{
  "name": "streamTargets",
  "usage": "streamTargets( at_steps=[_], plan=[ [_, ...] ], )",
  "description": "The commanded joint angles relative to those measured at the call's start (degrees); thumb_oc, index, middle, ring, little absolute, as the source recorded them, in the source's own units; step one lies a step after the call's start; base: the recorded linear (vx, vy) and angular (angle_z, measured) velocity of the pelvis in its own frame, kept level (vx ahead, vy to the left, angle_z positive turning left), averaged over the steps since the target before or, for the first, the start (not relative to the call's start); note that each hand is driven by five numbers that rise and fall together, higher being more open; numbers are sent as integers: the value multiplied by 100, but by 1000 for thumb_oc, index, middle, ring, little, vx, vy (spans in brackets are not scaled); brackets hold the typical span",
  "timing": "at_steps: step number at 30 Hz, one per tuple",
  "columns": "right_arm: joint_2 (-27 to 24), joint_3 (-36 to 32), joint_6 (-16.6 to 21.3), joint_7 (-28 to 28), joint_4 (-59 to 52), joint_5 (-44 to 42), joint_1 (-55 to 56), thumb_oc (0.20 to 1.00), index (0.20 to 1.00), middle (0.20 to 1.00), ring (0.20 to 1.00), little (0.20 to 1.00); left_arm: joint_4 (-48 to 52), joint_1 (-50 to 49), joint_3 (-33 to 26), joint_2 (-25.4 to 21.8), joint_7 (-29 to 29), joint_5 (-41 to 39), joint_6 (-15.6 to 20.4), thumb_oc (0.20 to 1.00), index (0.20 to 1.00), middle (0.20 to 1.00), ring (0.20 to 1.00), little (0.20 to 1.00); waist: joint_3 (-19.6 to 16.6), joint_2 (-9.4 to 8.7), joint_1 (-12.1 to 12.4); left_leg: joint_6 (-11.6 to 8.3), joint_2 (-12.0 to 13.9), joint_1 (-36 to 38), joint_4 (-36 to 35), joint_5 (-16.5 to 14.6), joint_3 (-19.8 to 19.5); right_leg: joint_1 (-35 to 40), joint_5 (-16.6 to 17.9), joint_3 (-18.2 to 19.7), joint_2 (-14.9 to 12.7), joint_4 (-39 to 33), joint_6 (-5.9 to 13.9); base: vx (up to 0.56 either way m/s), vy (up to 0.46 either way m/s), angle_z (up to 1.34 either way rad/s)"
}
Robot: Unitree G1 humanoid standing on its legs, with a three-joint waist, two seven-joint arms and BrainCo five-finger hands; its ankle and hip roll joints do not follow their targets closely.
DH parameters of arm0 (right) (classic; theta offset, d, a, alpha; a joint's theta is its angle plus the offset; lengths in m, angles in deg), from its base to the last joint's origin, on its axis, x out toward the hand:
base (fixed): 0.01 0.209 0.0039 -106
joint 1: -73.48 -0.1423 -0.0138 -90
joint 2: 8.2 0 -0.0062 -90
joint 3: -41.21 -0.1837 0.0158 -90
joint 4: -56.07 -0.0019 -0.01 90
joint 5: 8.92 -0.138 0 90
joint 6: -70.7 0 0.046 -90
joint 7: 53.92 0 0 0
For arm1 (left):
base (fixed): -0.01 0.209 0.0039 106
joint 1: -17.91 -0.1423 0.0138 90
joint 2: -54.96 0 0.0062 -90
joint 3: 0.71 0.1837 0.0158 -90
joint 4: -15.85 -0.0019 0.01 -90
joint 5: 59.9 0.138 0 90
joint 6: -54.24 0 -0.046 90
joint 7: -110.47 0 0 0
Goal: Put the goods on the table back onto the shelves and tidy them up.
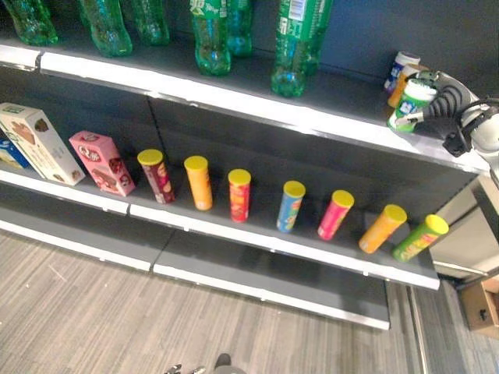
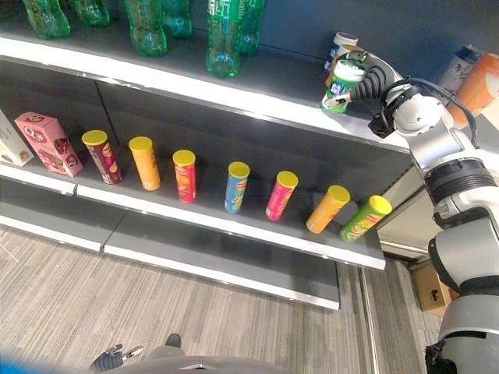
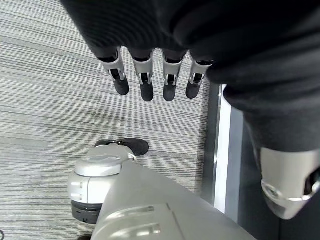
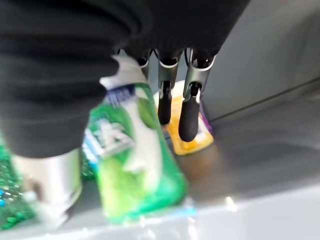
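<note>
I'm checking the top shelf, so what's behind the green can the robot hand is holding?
Behind the green can in the right robot hand stand an orange can and a blue and white one, near the shelf's back wall. The hand hides part of them.

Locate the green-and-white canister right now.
The green-and-white canister is in the right hand at the right end of the upper shelf, near its front edge, just in front of an orange canister and a blue-and-white one.

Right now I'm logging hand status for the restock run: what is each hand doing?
Left hand: open, fingers straight, hanging over the floor, holding nothing.
Right hand: shut on the green and white canister at the upper shelf.
</note>
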Motion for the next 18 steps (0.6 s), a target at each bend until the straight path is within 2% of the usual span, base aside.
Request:
streamTargets(
  at_steps=[1, 18],
  plan=[
    [-346, 387, 43, -62, 99, 192, -640, 1000, 1000, 1000, 1000, 1000, -158, 396, 177, -276, -28, -125, 69, 1000, 1000, 1000, 1000, 1000, 139, -74, 132, -347, 295, 290, 17, -297, 536, 261, -455, -387, 26, 106, -65, 0, 0, 0],
    [-372, 299, 49, -164, 64, 206, -630, 1000, 1000, 1000, 1000, 1000, -171, 420, 146, -290, -21, -130, 52, 1000, 1000, 1000, 1000, 1000, 127, -79, 105, -334, 289, 329, 17, -327, 553, 281, -456, -381, 21, 106, -63, 0, 0, 0]
  ],
)
